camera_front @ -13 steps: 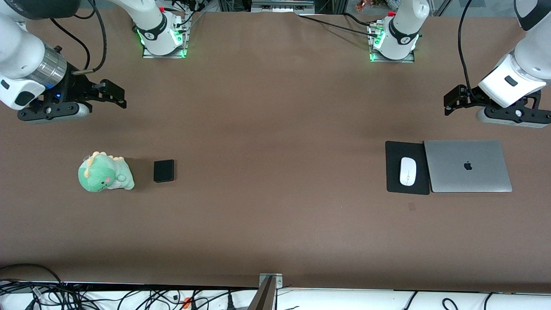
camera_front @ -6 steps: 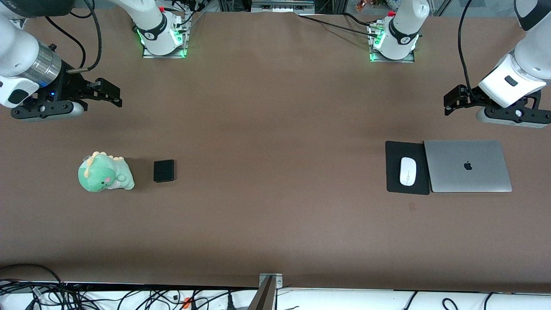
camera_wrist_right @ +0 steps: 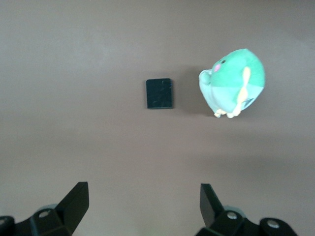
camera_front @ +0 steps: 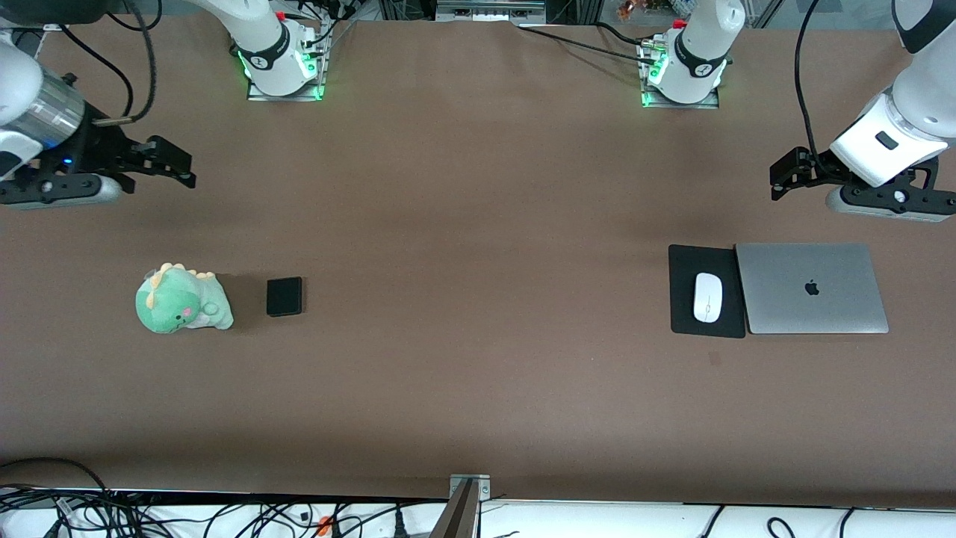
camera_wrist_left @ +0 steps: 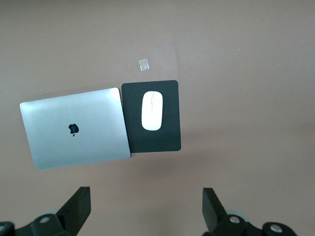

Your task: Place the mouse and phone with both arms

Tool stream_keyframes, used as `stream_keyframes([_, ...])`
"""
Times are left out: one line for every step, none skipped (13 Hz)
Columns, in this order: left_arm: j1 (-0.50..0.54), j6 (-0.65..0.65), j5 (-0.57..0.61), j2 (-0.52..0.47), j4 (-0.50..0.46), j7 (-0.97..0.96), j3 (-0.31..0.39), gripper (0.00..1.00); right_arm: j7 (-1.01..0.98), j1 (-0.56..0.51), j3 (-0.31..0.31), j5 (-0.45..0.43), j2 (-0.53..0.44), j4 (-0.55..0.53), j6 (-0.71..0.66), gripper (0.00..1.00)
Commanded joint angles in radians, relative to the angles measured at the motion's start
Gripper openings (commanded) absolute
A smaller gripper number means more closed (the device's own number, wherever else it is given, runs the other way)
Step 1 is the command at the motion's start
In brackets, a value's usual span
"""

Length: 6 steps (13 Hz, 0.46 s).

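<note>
Here, you had both arms drawn back and high, with nothing in either hand. Take the laptop (camera_front: 812, 288) as your landmark: the black mat (camera_front: 706, 291) lay touching its edge on the side toward the right arm's end of the table, and the mouse (camera_front: 707, 297) sat squarely on that mat, lengthwise, apart from the laptop itself. That reads as the mouse's proper home, a desk layout with pad beside computer, so I judge that half of the job done. The phone (camera_front: 284, 296) lay flat on the bare table, well away from the laptop, toward the right arm's end, just beside the green plush dinosaur (camera_front: 181, 300) and not touching it. It seemed set down there as a tidy pair with the toy.

Your left gripper (camera_front: 780, 178) hung over bare table close to the laptop's base-side edge. In the left wrist view its fingers (camera_wrist_left: 78, 206) stood wide apart and held nothing, with the mouse and mat visible between them. Your right gripper (camera_front: 175, 163) hung over bare table at the right arm's end, farthest of all from the laptop; its fingers (camera_wrist_right: 74, 199) were likewise spread wide and empty, framing the phone. Both hands looked parked clear so nothing placed would be knocked.
</note>
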Motion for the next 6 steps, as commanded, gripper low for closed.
stream_keyframes([-0.001, -0.020, 0.017, -0.005, 0.014, 0.007, -0.004, 1.00, -0.013, -0.139, 0.110, -0.006, 0.017, 0.029, -0.017, 1.00])
stream_keyframes([-0.001, -0.020, 0.017, -0.005, 0.014, 0.004, -0.004, 1.00, -0.010, -0.202, 0.178, -0.006, 0.015, 0.029, -0.022, 1.00])
stream_keyframes([-0.001, -0.020, 0.017, -0.005, 0.014, 0.002, -0.004, 1.00, -0.010, -0.217, 0.196, -0.005, 0.011, 0.028, -0.023, 1.00])
stream_keyframes([-0.001, -0.020, 0.017, -0.005, 0.014, 0.002, -0.004, 1.00, -0.015, -0.217, 0.197, -0.006, 0.009, 0.029, -0.025, 1.00])
stream_keyframes([-0.002, -0.020, 0.017, -0.005, 0.014, 0.002, -0.004, 1.00, -0.012, -0.215, 0.198, -0.008, 0.011, 0.032, -0.023, 1.00])
stream_keyframes([-0.002, -0.020, 0.017, -0.005, 0.014, 0.003, -0.004, 1.00, -0.012, -0.211, 0.200, -0.009, 0.012, 0.034, -0.025, 1.00])
